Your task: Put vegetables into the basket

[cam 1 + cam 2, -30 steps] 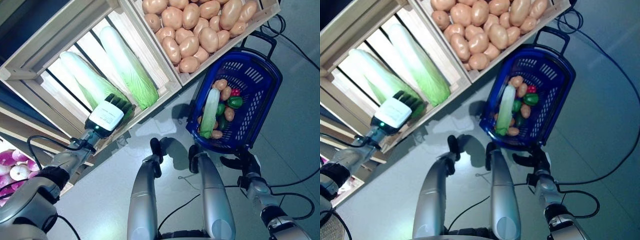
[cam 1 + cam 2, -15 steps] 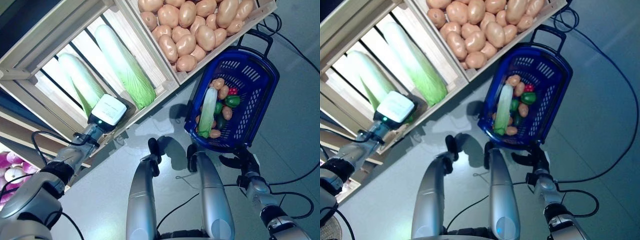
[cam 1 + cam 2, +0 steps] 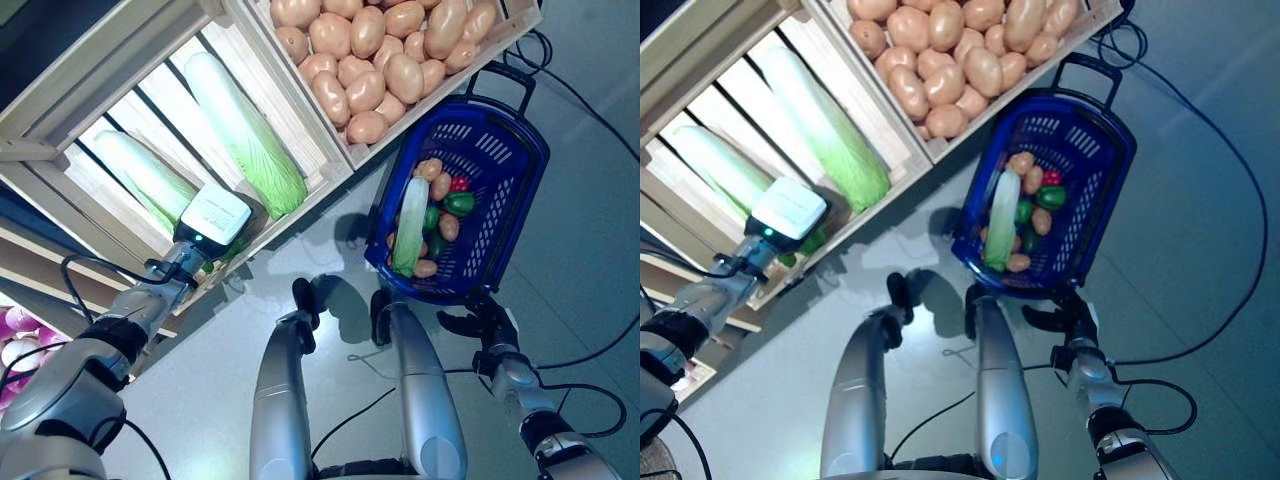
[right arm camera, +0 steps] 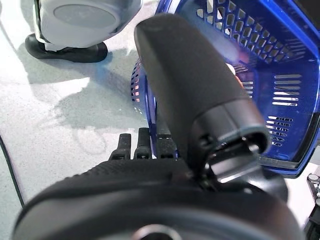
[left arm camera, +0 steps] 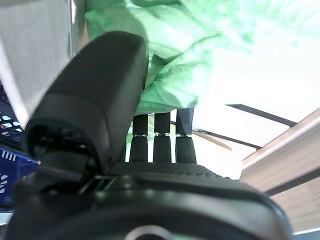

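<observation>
My left hand (image 3: 212, 222) reaches into the wooden crate, at the leafy end of a long pale-green napa cabbage (image 3: 140, 175). In the left wrist view its thumb (image 5: 100, 100) lies over the green leaves (image 5: 200, 50) and the fingers run under them, so the hand is shut on the cabbage. The blue basket (image 3: 515, 150) stands on the floor at the right. It holds a long napa cabbage (image 3: 409, 225), potatoes, a green pepper (image 3: 459, 203) and a small red vegetable (image 3: 459, 184). My right hand (image 3: 480, 322) waits just by the basket's near rim (image 4: 280, 75), fingers straight.
A second napa cabbage (image 3: 245, 130) lies in the same crate beside the held one. The crate's front slat (image 3: 310, 200) stands between the hand and the floor. A crate of potatoes (image 3: 390, 60) sits right next to the basket's far side.
The left hand's fingers have closed onto the cabbage's leafy end. The cabbage has swung and slid toward the crate's front. The camera has shifted a little. The right hand has stayed put.
</observation>
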`<state>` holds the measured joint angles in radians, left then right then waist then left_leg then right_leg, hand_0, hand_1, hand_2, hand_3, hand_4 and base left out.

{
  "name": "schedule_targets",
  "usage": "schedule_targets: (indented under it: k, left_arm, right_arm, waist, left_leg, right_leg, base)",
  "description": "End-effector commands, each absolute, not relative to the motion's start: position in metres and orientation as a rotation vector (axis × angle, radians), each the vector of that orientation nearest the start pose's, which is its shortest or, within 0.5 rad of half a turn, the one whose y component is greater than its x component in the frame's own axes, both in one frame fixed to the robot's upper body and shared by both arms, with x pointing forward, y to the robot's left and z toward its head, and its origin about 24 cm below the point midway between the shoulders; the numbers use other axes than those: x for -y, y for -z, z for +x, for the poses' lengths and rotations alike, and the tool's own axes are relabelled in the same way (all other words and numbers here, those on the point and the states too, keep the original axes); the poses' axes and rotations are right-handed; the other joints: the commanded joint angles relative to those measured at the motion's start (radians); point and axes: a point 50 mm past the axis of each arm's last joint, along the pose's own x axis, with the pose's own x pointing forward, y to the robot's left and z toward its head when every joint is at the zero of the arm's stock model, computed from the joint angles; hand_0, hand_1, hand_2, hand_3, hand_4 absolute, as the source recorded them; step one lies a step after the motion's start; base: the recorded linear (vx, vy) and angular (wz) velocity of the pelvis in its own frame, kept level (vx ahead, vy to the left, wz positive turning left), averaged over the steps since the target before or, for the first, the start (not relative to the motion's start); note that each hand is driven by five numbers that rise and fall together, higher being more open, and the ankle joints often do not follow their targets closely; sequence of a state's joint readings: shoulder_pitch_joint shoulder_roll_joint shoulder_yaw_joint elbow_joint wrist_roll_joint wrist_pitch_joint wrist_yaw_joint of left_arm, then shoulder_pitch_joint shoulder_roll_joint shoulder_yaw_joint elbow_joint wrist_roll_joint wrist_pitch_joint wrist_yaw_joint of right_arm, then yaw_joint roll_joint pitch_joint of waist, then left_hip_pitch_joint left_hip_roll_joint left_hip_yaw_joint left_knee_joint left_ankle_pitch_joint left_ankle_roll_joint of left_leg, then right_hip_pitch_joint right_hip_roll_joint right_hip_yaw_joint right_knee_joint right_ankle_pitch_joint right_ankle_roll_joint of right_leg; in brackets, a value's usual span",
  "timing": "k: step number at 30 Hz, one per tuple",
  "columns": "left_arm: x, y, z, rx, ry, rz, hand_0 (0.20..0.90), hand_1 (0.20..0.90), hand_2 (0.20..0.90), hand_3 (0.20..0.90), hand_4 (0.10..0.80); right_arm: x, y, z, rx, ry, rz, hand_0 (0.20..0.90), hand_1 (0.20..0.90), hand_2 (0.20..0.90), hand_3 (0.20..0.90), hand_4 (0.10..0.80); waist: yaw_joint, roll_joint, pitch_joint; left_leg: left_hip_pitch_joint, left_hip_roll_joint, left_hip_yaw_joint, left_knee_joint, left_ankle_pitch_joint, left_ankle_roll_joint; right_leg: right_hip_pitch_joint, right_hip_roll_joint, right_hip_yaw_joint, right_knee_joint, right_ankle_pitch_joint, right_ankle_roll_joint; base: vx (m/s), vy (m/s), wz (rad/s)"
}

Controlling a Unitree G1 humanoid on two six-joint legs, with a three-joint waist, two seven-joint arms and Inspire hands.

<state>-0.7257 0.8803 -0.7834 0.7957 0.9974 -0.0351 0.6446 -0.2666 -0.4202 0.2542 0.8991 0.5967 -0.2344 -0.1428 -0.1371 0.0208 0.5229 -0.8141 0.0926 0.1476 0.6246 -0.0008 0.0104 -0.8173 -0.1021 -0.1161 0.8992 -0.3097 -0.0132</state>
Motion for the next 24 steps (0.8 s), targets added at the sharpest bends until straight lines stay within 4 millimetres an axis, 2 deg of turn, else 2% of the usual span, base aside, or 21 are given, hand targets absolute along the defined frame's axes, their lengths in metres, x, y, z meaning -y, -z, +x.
schedule_targets:
  k: [1,2,3,7,12,18,24]
  left_arm:
    - [-0.285,-0.167,0.351,0.55,-0.302,2.03,0.3,0.3,0.3,0.3,0.4]
    - [-0.285,-0.167,0.349,0.567,-0.328,1.976,0.3,0.3,0.3,0.3,0.4]
    - [-0.285,-0.169,0.348,0.585,-0.347,1.937,0.3,0.3,0.3,0.3,0.4]
    - [-0.283,-0.168,0.34,0.646,-0.397,1.778,0.3,0.3,0.3,0.3,0.4]
    - [-0.28,-0.16,0.334,0.665,-0.442,1.659,0.3,0.3,0.3,0.3,0.4]
    - [-0.27,-0.159,0.328,0.718,-0.496,1.516,0.3,0.3,0.3,0.3,0.4]
    - [-0.265,-0.155,0.329,0.686,-0.456,1.535,0.3,0.3,0.3,0.3,0.4]
  right_arm:
    - [0.276,0.06,0.231,-0.454,0.367,-0.038,0.9,0.9,0.9,0.9,0.8]
    - [0.275,0.061,0.23,-0.461,0.361,-0.043,0.9,0.9,0.9,0.9,0.8]
    - [0.273,0.062,0.23,-0.463,0.357,-0.048,0.9,0.9,0.9,0.9,0.8]
    - [0.268,0.066,0.228,-0.472,0.35,-0.044,0.9,0.9,0.9,0.9,0.8]
    - [0.262,0.066,0.231,-0.461,0.355,-0.034,0.9,0.9,0.9,0.9,0.8]
    - [0.256,0.063,0.237,-0.447,0.371,-0.025,0.9,0.9,0.9,0.9,0.8]
    - [0.255,0.06,0.241,-0.439,0.367,-0.025,0.9,0.9,0.9,0.9,0.8]
  waist:
    - [0.004,-0.006,-0.003]
    - [0.004,-0.009,-0.003]
    - [0.006,-0.01,-0.003]
    - [0.019,-0.014,-0.013]
    - [0.038,-0.009,-0.028]
    - [0.056,-0.004,-0.017]
    - [0.063,-0.003,-0.003]
  left_leg:
    - [0.063,0.027,0.021,0.1,-0.195,-0.039]
    - [0.081,0.026,0.021,0.079,-0.185,-0.045]
    - [0.085,0.027,0.026,0.048,-0.149,-0.042]
    - [0.162,0.01,0.026,-0.065,-0.092,-0.06]
    - [0.215,-0.006,0.026,-0.177,-0.038,-0.072]
    - [0.248,-0.013,0.02,-0.227,-0.023,-0.074]
    - [0.245,-0.009,0.012,-0.221,-0.02,-0.077]
  right_leg:
    - [0.078,-0.003,-0.006,-0.138,0.099,0.033]
    - [0.098,-0.001,-0.007,-0.16,0.105,0.035]
    - [0.104,0.002,-0.012,-0.192,0.132,0.027]
    - [0.193,0.015,-0.014,-0.321,0.17,0.036]
    - [0.252,0.018,-0.024,-0.432,0.202,0.04]
    - [0.284,0.035,-0.043,-0.472,0.206,0.032]
    - [0.289,0.038,-0.054,-0.465,0.199,0.028]
  base:
    - [0.027,-0.037,0.04]
    - [-0.033,-0.041,0.06]
    - [-0.029,-0.038,0.06]
    - [0.047,-0.047,0.01]
    - [0.024,-0.03,-0.06]
    - [-0.025,-0.045,0.07]
    - [-0.008,-0.027,0.08]
